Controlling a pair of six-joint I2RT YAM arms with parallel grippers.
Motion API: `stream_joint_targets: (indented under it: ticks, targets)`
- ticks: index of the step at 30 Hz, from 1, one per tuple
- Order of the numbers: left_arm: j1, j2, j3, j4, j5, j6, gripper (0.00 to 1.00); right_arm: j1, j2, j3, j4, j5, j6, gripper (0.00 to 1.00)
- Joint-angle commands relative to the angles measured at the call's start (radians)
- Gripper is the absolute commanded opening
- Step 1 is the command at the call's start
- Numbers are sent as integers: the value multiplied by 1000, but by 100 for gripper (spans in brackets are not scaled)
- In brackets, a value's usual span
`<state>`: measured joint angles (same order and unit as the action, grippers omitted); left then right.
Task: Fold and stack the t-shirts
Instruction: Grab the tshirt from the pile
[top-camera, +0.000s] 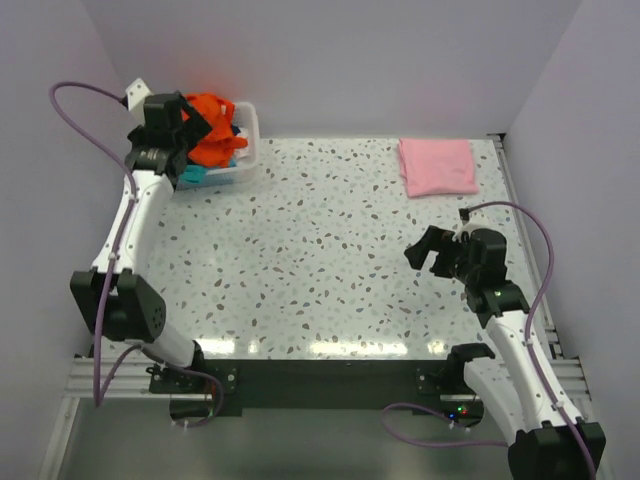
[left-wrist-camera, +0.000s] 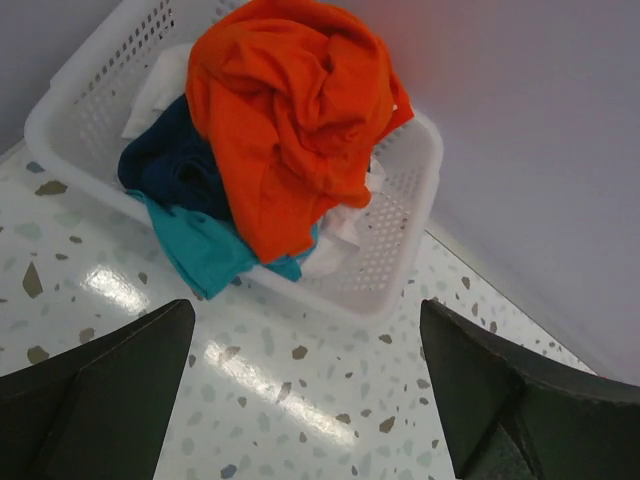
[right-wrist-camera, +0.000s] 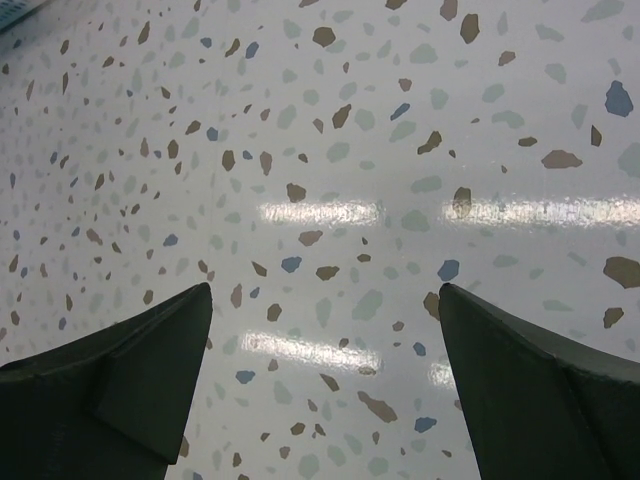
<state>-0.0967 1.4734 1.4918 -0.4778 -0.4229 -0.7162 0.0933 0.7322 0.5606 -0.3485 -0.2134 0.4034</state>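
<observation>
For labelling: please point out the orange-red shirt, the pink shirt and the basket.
orange-red shirt (left-wrist-camera: 290, 110): left wrist view, middle of heap.
pink shirt (top-camera: 437, 166): top external view, its centre.
basket (left-wrist-camera: 398, 238): left wrist view, right wall.

The middle of the desk (top-camera: 320, 270) lies open for passage from either side. The basket (top-camera: 240, 172), heaped with shirts (top-camera: 212, 135), blocks the far left corner against the wall (top-camera: 330, 70); a folded pink shirt (top-camera: 438, 166) covers the far right.
</observation>
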Motion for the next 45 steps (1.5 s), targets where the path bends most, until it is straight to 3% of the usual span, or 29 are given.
stream_joint_targets:
  ticks: [1, 6, 7, 10, 15, 19, 21, 24, 31, 37, 41, 45]
  targets:
    - [123, 167, 224, 19, 173, 104, 100, -1, 7, 28, 34, -14, -20, 99]
    - [199, 509, 500, 22, 249, 173, 100, -1, 10, 10, 74, -26, -21, 99]
    - [204, 610, 619, -8, 251, 190, 100, -1, 12, 9, 75, -27, -20, 99]
    - [209, 744, 752, 10, 208, 224, 100, -1, 19, 2, 95, -40, -21, 99]
    - [219, 788, 729, 142, 174, 230, 96, -1, 36, 21, 82, -15, -35, 99]
    - [219, 789, 728, 224, 180, 248, 61, -1, 52, 28, 85, -21, -35, 99]
    - [219, 780, 731, 238, 193, 248, 40, -1, 55, 30, 88, -21, -34, 99]
    - [218, 752, 731, 252, 207, 245, 22, -1, 53, 27, 88, -24, -35, 99]
    - [216, 598, 723, 246, 279, 215, 0, -1, 42, 28, 85, -30, -34, 99]
    - [169, 366, 619, 312, 395, 215, 0, -1, -10, 25, 78, -38, -25, 99]
    - [36, 213, 564, 315, 385, 264, 0, -1, -63, 30, 60, -34, -21, 99]
    - [-92, 27, 507, 346, 462, 299, 0, -1, -126, 28, 45, -21, -6, 99]
